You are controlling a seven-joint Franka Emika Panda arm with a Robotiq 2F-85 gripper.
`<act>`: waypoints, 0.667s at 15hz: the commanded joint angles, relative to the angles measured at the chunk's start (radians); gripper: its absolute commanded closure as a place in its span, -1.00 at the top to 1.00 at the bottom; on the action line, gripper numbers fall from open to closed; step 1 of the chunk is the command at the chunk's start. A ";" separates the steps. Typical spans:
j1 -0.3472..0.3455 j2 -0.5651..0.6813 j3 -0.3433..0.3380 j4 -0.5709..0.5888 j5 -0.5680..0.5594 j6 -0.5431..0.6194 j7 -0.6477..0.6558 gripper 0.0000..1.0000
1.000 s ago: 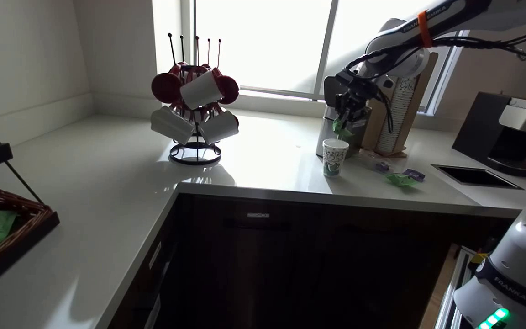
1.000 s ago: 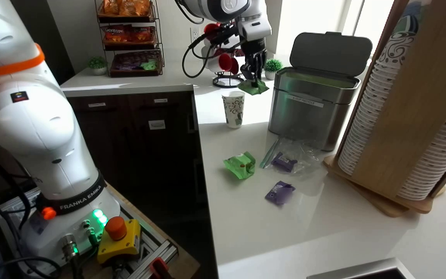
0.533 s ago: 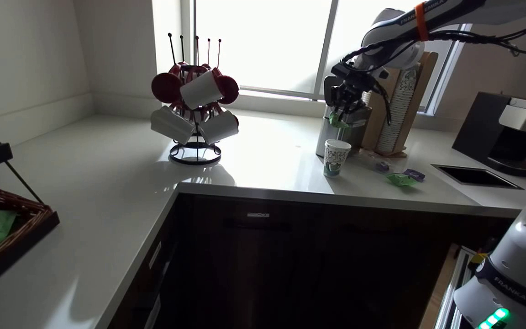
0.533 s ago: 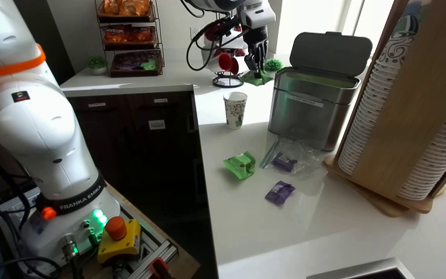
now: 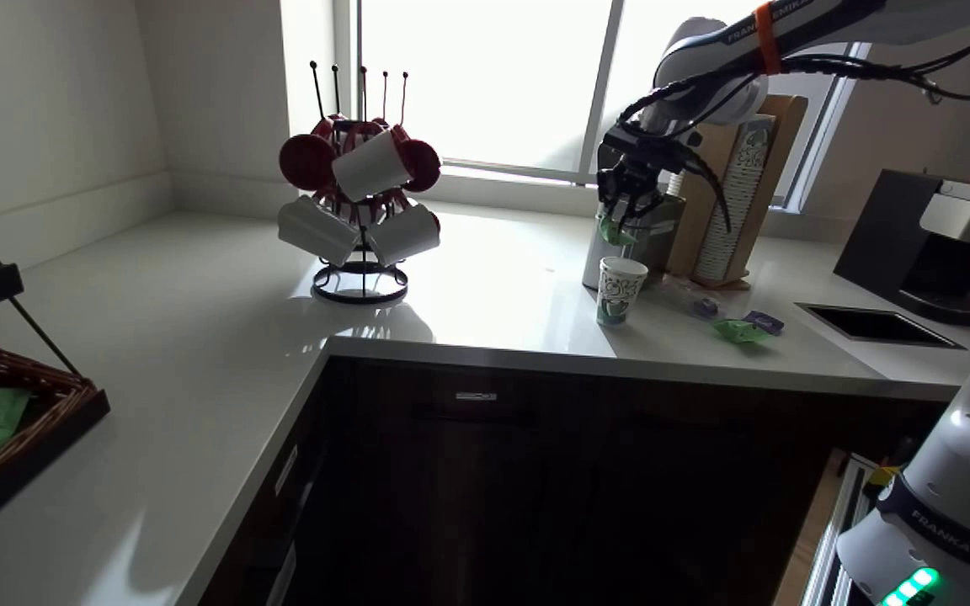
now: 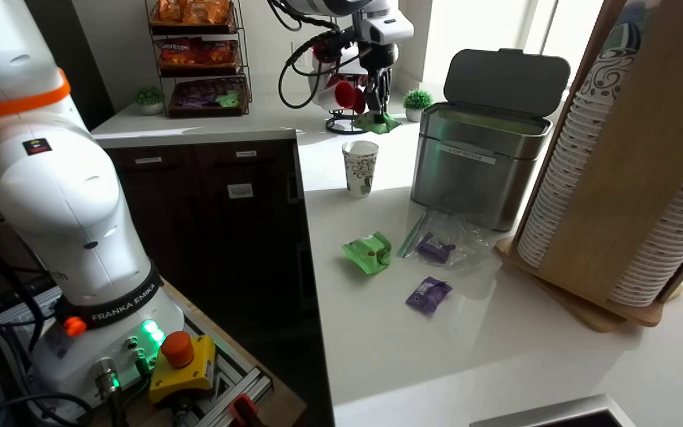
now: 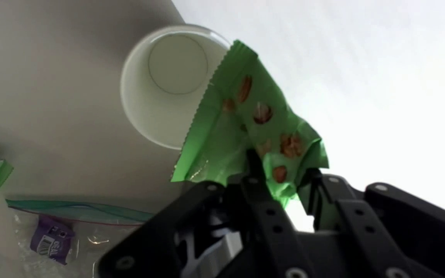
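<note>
Seen nearest, in the wrist view, the end effector (image 7: 282,173) is clamped on a green packet (image 7: 224,137) — printed with nuts and held above the desk (image 6: 377,344). Lower, and apart from it, stands an upright paper cup (image 6: 360,171), its rim partly overlapped by the packet in that view. Near the cup, a steel bin (image 6: 472,178) stands with its lid (image 6: 506,83) raised. At the bin's foot lies a clear zip bag (image 6: 469,242), a purple packet (image 6: 435,248) showing through; a second green packet (image 6: 368,252) and a loose purple packet (image 6: 429,295) lie near. Farther off — a wooden holder (image 6: 644,190) of stacked cups (image 6: 573,148), then a rack (image 5: 363,273) of mugs (image 5: 372,166) and a tiered snack shelf (image 6: 199,72).
</note>
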State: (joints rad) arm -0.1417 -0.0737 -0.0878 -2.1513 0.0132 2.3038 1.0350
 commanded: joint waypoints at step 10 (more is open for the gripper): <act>0.030 0.067 0.018 0.030 -0.069 -0.066 -0.040 -0.87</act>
State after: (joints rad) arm -0.1191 -0.0456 -0.0655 -2.1498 -0.0456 2.2537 1.0127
